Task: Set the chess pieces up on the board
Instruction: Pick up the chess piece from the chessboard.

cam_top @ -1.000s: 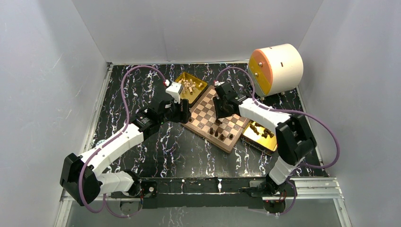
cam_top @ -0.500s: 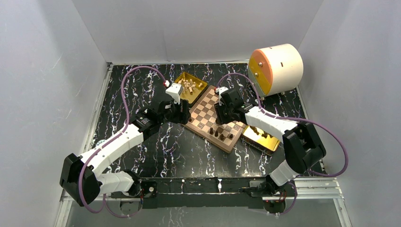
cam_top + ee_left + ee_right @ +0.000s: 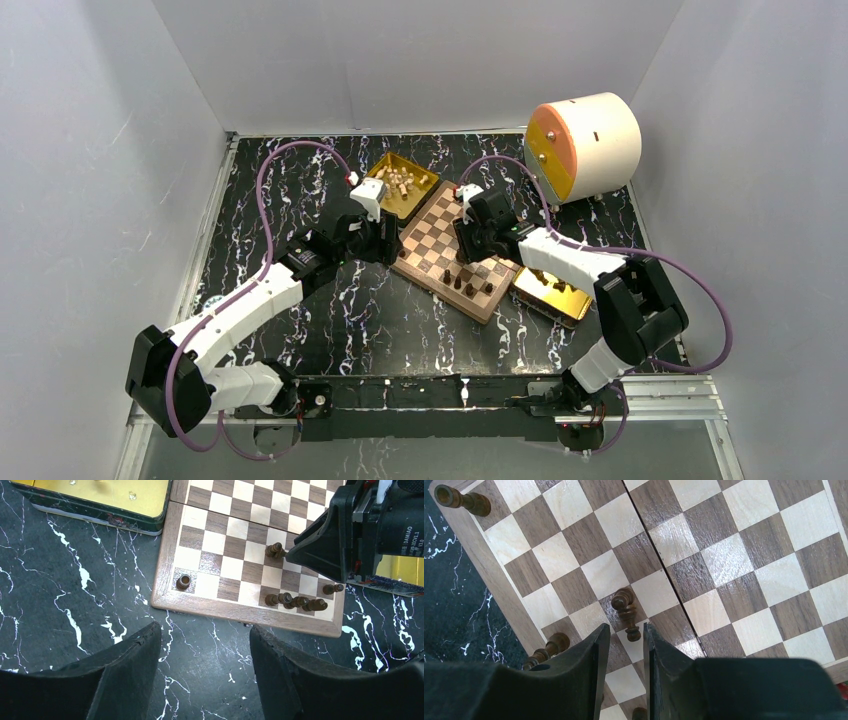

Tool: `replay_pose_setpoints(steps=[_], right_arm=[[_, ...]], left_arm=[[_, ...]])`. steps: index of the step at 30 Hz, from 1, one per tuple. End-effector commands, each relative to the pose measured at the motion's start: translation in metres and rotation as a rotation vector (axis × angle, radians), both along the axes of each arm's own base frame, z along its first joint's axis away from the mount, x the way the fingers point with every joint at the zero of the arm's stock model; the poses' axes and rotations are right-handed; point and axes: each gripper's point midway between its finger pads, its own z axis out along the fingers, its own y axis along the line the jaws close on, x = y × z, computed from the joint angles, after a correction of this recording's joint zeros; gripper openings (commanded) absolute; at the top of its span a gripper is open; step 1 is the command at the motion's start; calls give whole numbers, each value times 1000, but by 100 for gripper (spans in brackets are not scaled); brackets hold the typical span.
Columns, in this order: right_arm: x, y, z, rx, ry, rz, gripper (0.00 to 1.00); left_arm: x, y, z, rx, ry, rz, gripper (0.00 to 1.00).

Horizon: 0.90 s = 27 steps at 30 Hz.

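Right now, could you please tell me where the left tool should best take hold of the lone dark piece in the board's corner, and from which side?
Probably pinch the lone dark piece just below its round head, coming straight down from above. It stands upright on a corner square of the board, neighbouring squares bare, so the open left tool has room on both sides.

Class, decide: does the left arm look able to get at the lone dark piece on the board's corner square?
Probably yes: the open left claw hangs near the piece, nothing between them.
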Motion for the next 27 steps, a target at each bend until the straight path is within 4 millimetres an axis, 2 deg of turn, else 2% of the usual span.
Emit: replay_pose_setpoints(steps=[1,15,27], right_arm=[[8,3,-1,18,-31,14,39],[3,-5,-10,-17,-28,31,36],[2,3,-11,9,-43,77,28]], left_arm=[[-4,3,7,-7,-9,-12,62],[-5,4,1,1,3,-10,61],[-4,0,-2,-3,25,-12,58]])
